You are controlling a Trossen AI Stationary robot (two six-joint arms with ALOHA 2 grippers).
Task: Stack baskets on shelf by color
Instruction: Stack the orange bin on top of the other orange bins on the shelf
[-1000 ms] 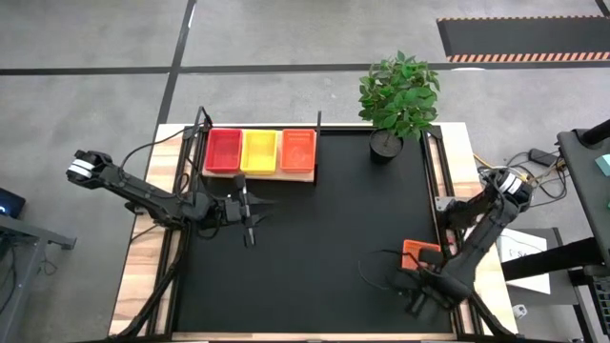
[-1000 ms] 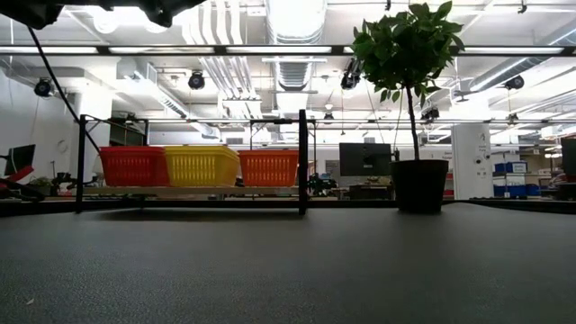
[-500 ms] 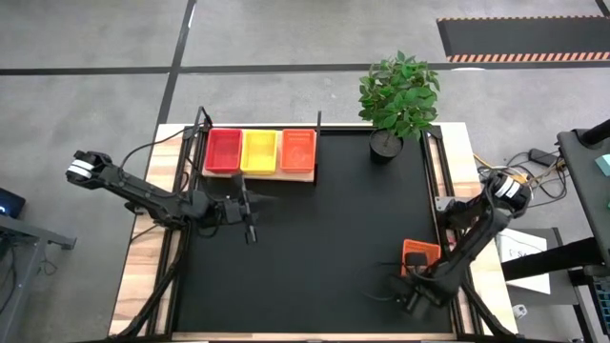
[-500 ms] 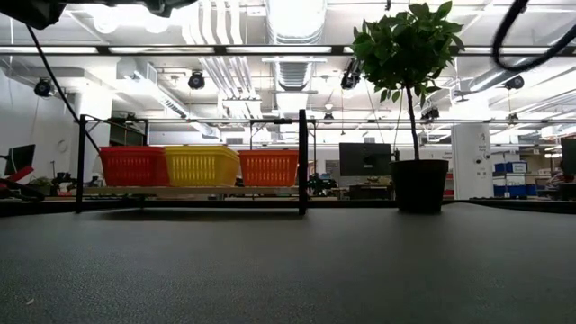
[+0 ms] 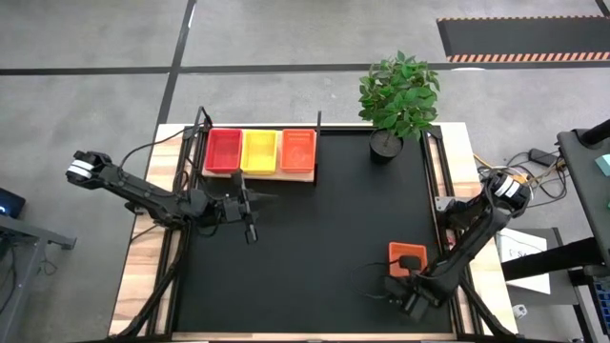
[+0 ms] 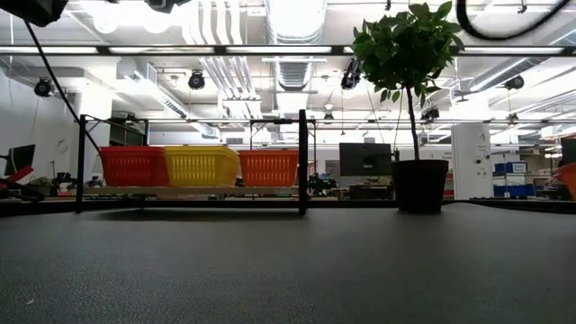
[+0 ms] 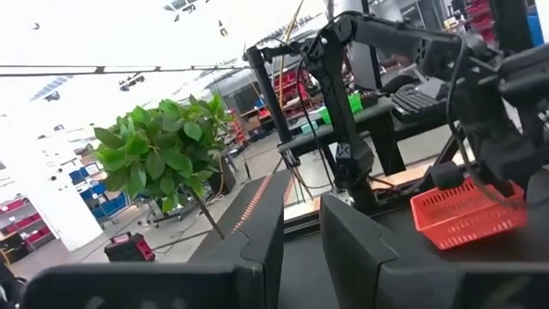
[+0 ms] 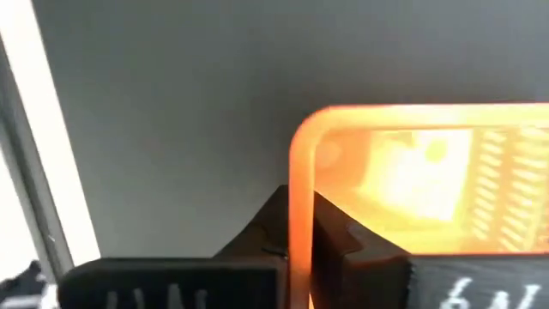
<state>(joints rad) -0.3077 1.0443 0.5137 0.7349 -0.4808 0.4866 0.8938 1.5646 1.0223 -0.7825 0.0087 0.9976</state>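
The shelf (image 5: pixel 307 174), a light-wood board at the table's far left, carries a red basket (image 5: pixel 223 151), a yellow basket (image 5: pixel 259 151) and an orange basket (image 5: pixel 298 150) side by side. My right gripper (image 5: pixel 411 263) is shut on another orange basket (image 5: pixel 400 252) over the mat's near right part. That basket also shows in the left wrist view (image 7: pixel 467 210) and as a sliver in the low view (image 6: pixel 569 180). My left gripper (image 5: pixel 250 221) waits over the mat in front of the shelf, open (image 7: pixel 301 249) and with nothing between its fingers. My right gripper pinches one wall of the orange basket at its rim (image 8: pixel 300 210), a short way from a corner (image 8: pixel 302 129). One finger (image 8: pixel 257 245) is outside the wall and the other is inside. The fingers come from above, slanting from the table's right side. The basket is lifted off the mat, tilted.
A potted plant (image 5: pixel 396 95) stands at the mat's far right corner. Black uprights (image 6: pixel 302 162) frame the shelf. The black mat (image 5: pixel 315 248) lies bare between the two arms. Wooden table edges (image 5: pixel 148 267) run along both sides.
My right gripper has taken hold of the orange basket near the table's right edge. It has raised the basket and carried it a little toward the table's left. The basket's edge has come into the low view at the right.
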